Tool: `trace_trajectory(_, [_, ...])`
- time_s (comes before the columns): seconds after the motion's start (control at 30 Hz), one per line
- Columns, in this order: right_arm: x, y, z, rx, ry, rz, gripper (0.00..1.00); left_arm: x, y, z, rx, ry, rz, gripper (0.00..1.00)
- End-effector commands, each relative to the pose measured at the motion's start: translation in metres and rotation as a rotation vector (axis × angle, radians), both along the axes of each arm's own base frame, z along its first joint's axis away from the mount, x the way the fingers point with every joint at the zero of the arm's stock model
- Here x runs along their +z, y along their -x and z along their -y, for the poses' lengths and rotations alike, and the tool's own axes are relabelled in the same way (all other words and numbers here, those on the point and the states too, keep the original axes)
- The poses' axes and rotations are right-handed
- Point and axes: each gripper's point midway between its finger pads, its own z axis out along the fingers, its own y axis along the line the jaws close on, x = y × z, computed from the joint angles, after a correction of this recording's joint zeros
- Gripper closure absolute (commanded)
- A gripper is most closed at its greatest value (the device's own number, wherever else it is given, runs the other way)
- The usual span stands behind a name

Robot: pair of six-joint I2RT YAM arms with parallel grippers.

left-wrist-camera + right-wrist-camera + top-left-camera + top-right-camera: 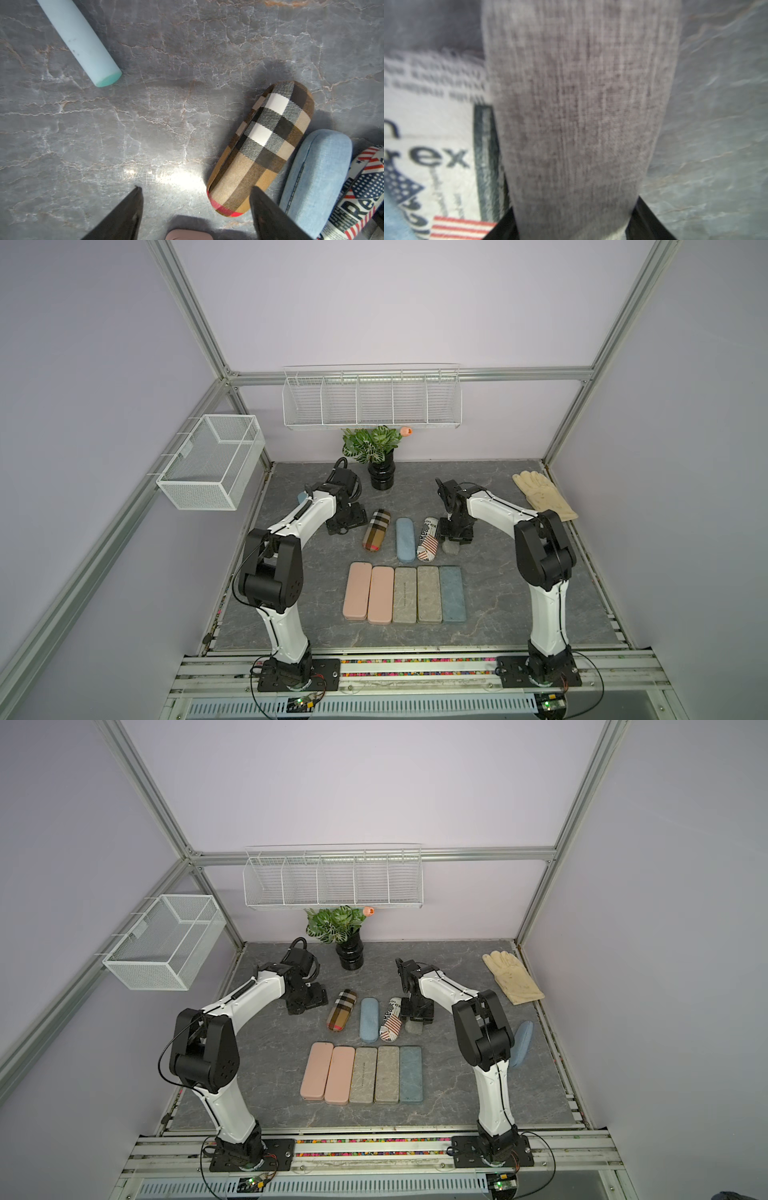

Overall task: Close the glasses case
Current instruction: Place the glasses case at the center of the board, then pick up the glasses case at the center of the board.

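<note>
A grey fabric glasses case [581,104] lies on the table beside the newspaper-and-flag print case [431,128]. My right gripper [574,203] straddles its near end, one black finger pressed against each long side. In both top views only the case's front end [451,548] [414,1027] shows under the right gripper [454,540]; its seam is hidden. My left gripper [196,188] hangs open over bare table, left of the plaid case [264,149], holding nothing; in a top view the left gripper [345,526] sits at the row's left end.
The plaid case [376,530], a light blue case [404,539] and the print case [428,545] lie side by side. Several flat cases [405,594] form a row in front. A mint case [79,39], another blue case [521,1044], a glove [542,495] and a potted plant [380,456] lie around.
</note>
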Motion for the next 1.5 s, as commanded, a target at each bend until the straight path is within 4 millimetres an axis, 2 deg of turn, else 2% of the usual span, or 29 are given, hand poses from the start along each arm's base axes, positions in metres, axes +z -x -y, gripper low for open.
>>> trace_trajectory(0.0, [-0.011,0.015,-0.008,-0.017,0.011,-0.061,0.49,0.010,0.003,-0.008,0.012,-0.014,0.023,0.19])
trace_trajectory(0.2, [-0.010,0.024,-0.022,0.009,0.012,-0.062,0.48,0.012,0.007,-0.011,0.018,-0.014,0.027,0.19])
trace_trajectory(0.37, [-0.004,0.027,-0.021,0.014,0.038,-0.056,0.29,0.014,0.008,-0.011,0.017,-0.011,0.032,0.19])
trace_trajectory(0.53, [0.021,0.027,-0.006,0.012,0.087,-0.018,0.21,0.017,0.004,-0.010,0.014,-0.008,0.040,0.19])
trace_trajectory(0.7, [0.060,0.027,0.015,-0.009,0.115,0.056,0.18,0.019,-0.005,-0.005,0.007,0.002,0.047,0.19])
trace_trajectory(0.83, [0.098,0.027,0.056,-0.076,0.133,0.129,0.16,0.023,-0.014,0.000,0.001,0.017,0.056,0.19])
trace_trajectory(0.93, [0.123,0.031,0.106,-0.160,0.172,0.164,0.15,0.025,-0.021,0.004,-0.003,0.024,0.062,0.19])
trace_trajectory(1.0, [0.128,0.038,0.140,-0.226,0.215,0.160,0.15,0.024,-0.024,0.006,-0.005,0.032,0.063,0.19])
trace_trajectory(1.13, [0.131,0.064,0.208,-0.370,0.303,0.142,0.15,0.017,-0.030,0.010,-0.008,0.041,0.045,0.19])
trace_trajectory(1.23, [0.127,0.089,0.248,-0.466,0.327,0.112,0.15,0.011,-0.032,0.013,-0.009,0.047,0.036,0.19])
trace_trajectory(1.33, [0.120,0.111,0.273,-0.525,0.322,0.088,0.15,0.009,-0.032,0.013,-0.006,0.050,0.031,0.19])
trace_trajectory(1.47, [0.102,0.131,0.292,-0.578,0.296,0.047,0.15,0.006,-0.031,0.013,0.003,0.049,0.026,0.19])
